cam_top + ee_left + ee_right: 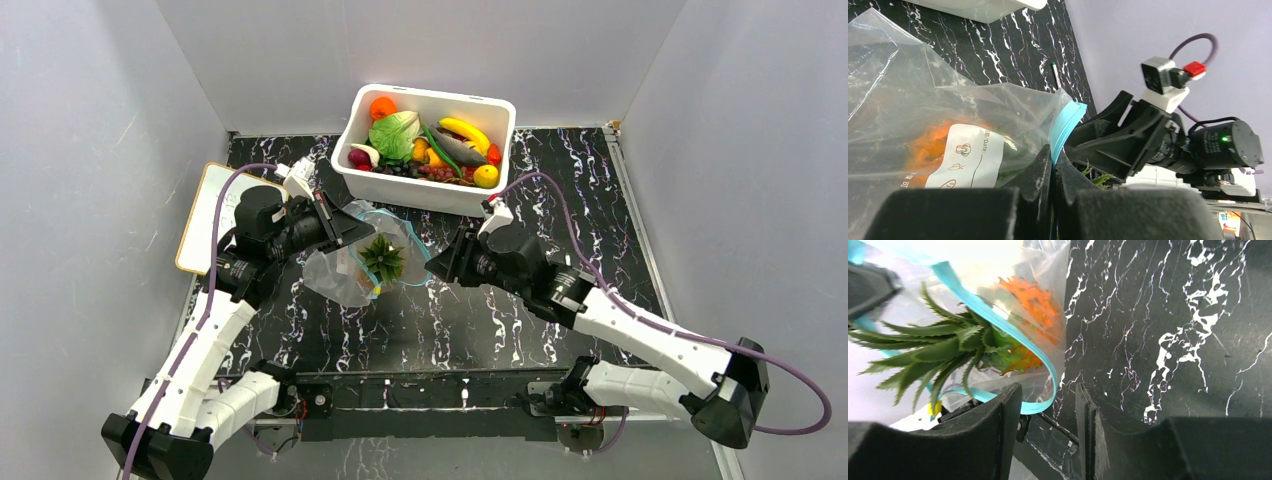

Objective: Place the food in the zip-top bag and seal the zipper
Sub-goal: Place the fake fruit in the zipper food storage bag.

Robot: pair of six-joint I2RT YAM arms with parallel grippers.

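Note:
The clear zip-top bag [335, 275] lies at the table's middle with its mouth held up and open. The food in it is an orange pineapple [1035, 305], and its green crown [383, 257] sticks out of the mouth. My left gripper [1053, 160] is shut on the teal zipper [1068, 122] at the mouth's left side. My right gripper [1048, 410] is at the mouth's right end, open. The zipper's bend [1045, 390] lies in the gap by the left finger [1005, 415], with neither finger pressing on it.
A white tub [420, 192] behind the bag holds several toy fruit and vegetables. A white board with a tan rim [200, 215] lies at the left edge. Grey walls close in the black marbled table [560, 200] on three sides.

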